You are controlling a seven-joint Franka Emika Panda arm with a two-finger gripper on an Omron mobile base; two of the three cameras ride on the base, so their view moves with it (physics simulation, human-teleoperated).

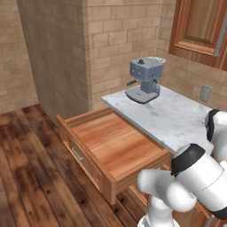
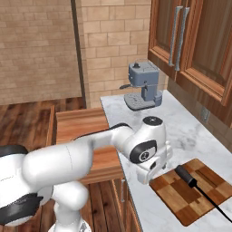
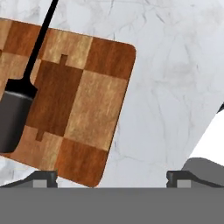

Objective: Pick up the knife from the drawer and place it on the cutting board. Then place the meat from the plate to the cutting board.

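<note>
Counter (image 1: 177, 117) of pale marble runs from the middle to the right edge of the left base view, and in the right base view it fills the right half of the frame. Below its near corner the drawer (image 1: 111, 148) stands pulled out in the centre of the left base view, its floor bare reddish wood. Behind, at the upper centre of both base views, a blue-grey coffee machine (image 1: 144, 80) sits on the marble. The cutting board (image 2: 192, 190) lies flat at the lower right of the right base view; in the hand view it takes up the left half of the frame. On it rests the knife (image 2: 186, 176) — black handle toward the arm, its thin blade seen edge-on as a dark line. The gripper (image 3: 111, 177) is spread wide and holds nothing, its tips at the bottom of the hand view, above the board's edge and bare marble
</note>
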